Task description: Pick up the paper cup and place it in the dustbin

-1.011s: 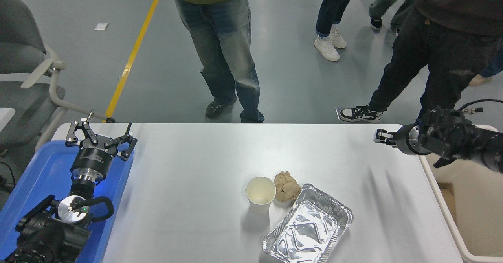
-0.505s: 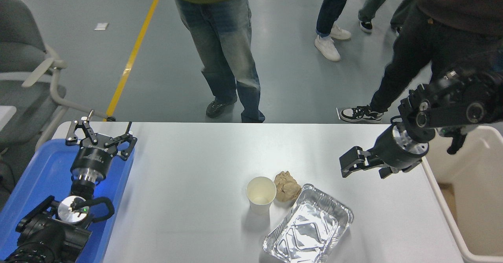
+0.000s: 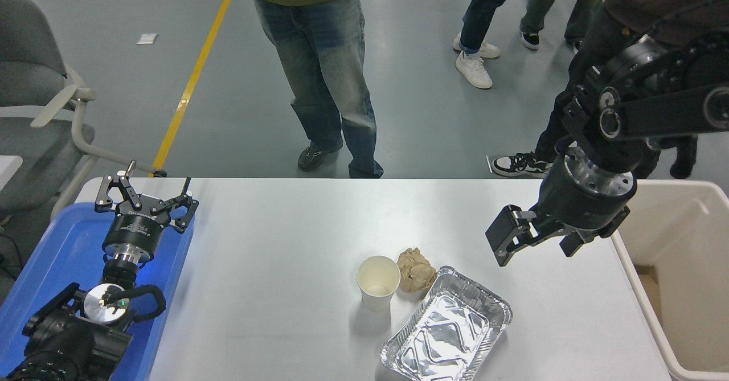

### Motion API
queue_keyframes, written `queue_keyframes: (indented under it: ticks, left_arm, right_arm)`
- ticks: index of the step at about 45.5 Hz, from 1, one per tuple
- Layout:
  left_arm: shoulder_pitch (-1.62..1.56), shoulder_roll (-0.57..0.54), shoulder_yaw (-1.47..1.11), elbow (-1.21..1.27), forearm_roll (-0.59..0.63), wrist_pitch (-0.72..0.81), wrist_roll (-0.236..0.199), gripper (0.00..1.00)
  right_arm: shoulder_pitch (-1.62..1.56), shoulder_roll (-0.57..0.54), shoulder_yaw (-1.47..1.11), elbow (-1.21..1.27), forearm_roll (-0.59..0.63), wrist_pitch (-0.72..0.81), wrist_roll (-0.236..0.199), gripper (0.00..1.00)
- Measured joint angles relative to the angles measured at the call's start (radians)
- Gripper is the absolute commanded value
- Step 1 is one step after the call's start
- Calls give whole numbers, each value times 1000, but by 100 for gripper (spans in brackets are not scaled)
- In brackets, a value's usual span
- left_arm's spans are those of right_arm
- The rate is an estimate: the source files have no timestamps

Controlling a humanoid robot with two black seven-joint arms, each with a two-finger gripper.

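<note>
The right gripper (image 3: 504, 244) hangs above the right part of the bench (image 3: 273, 255), its jaws a little apart and holding nothing, pointed down and left. Well to its left and nearer, the paper cup (image 3: 377, 281) stands upright with its mouth open and nothing visible inside. Just right of the cup lies a crumpled brown paper ball (image 3: 414, 270), and near-right of that a foil tray (image 3: 447, 327).

The cup looks light and thin-walled, so it will likely crush or tip under a hard squeeze. The firmest hold is probably across the wall just under the rolled rim, approached from the free left and far sides.

The dustbin (image 3: 632, 267) sits off the bench's right edge. The left gripper (image 3: 148, 196) rests over the blue tray (image 3: 51, 255), jaws apart. No writing is readable on the cup or bin.
</note>
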Motion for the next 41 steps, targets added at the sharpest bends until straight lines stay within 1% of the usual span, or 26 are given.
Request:
queue_keyframes:
  ticks: [6,11,17,22,26,32,41]
  left_arm:
    - [0,0,0,0,0,0,0,99]
    - [0,-1,0,0,0,0,0,99]
    - [0,-1,0,0,0,0,0,99]
    - [0,-1,0,0,0,0,0,99]
    - [0,-1,0,0,0,0,0,99]
    - [0,-1,0,0,-1,0,0,99]
    - [0,-1,0,0,-1,0,-1,99]
  right_arm:
    - [39,17,-1,4,27,-3,-1,100]
    - [56,57,14,-6,87,-27,-1,100]
    - [41,108,54,-53,170,-107,-2,100]
    - [-33,133,90,-134,235,-204,-6,100]
    - [-110,143,111,-199,262,-274,-7,100]
    - [-229,153,140,-274,275,-349,-9,100]
    - [-411,160,229,-362,241,-423,-9,100]
